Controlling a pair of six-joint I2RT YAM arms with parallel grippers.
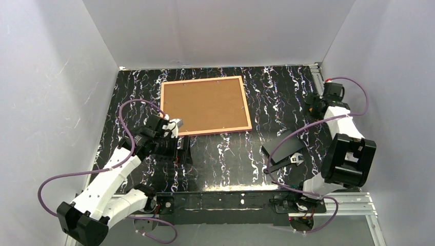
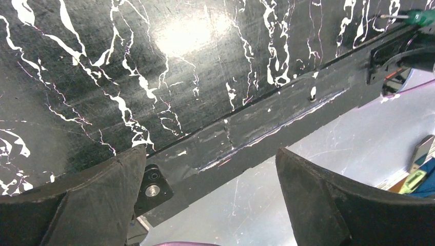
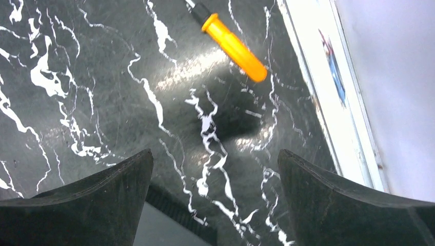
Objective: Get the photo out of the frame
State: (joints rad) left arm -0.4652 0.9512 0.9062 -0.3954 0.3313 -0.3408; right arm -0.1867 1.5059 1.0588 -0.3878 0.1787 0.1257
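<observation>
Frame [image 1: 205,105] backside-up on marbled table [image 1: 279,97]

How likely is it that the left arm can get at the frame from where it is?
Probably yes. The open left claw hangs just off the face-down frame's near left corner, with nothing between them. It points toward the table's near edge, though, so the wrist would need turning.

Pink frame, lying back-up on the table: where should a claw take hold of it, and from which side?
Best guess: take the thin pink rectangular picture frame by its rim at the near-left corner, coming in low from the near side. It lies flat, brown back up, so only the edges offer a pinch, and that corner sits closest to the open left claw.
</observation>
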